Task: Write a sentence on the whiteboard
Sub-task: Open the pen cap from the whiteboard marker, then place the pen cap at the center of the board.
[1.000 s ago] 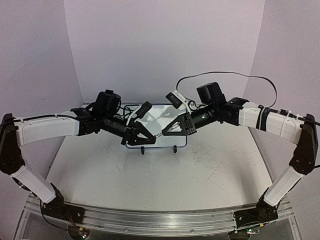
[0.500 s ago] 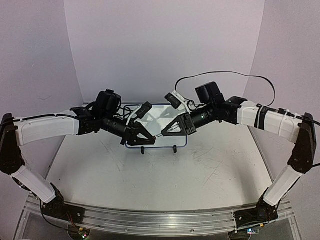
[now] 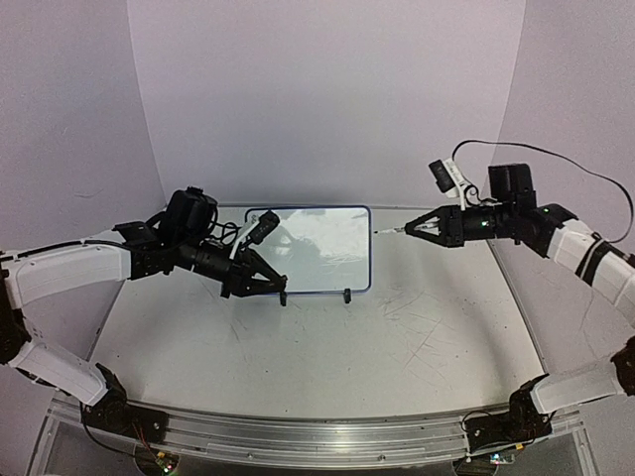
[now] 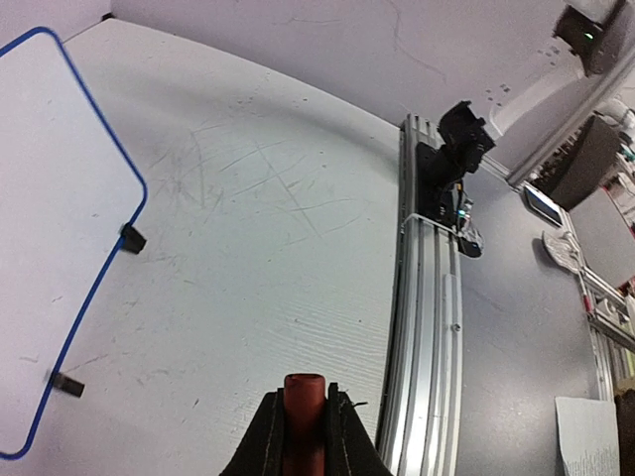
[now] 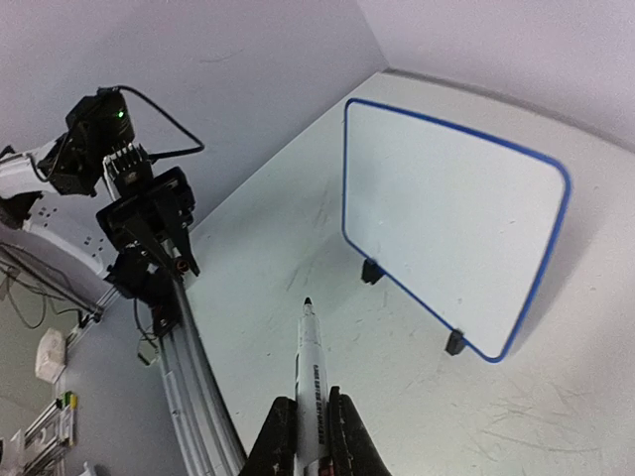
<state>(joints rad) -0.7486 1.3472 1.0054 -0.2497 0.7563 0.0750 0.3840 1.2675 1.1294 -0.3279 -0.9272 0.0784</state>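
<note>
Top external, whiteboard point(image 3: 317, 248) upright, long axis left-right, right gripper point(image 3: 407, 230) clamping marker point(image 5: 311, 367), left gripper point(image 3: 273, 286) clamping red cylinder point(image 4: 303, 392)

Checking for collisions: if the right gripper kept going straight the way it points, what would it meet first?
Probably bare table just beside the whiteboard: the right gripper and its marker aim past the frame. Depth is unclear; it could clip the board's edge.

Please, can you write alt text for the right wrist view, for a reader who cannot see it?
The right gripper is shut on a white marker, its dark tip pointing over the table. Ahead stands the blue-framed whiteboard on two black feet, with no writing visible.
</note>
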